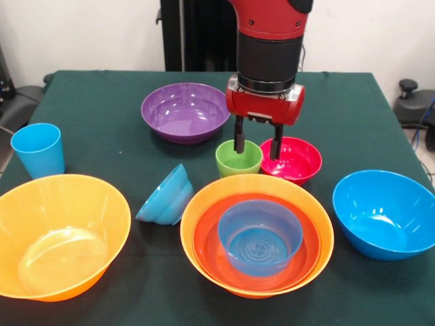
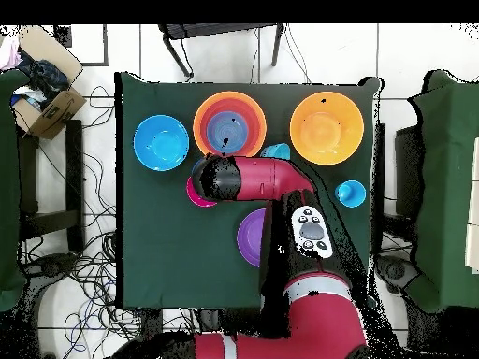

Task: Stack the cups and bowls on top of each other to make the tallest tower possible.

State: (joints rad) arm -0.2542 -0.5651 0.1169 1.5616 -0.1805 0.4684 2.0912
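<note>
Green cup under parted fingers at table centre

The lime green cup (image 1: 238,157) stands upright, the pink-red bowl (image 1: 296,159) touching at 3 o'clock, the nested tower (image 1: 257,234) at 6; the gripper (image 1: 257,144) hangs vertically, jaws released, straddling the cup's right rim.

Table (image 1: 102,102) covered in dark green cloth, set before a plain white wall (image 1: 88,34). Floor (image 2: 84,168) of pale tiles with dark cables (image 2: 75,271) strewn over it. Open cardboard box (image 2: 42,98) of odds and ends beside the table's corner. Dark chair (image 2: 220,37) at the table's far edge. Even light.
</note>
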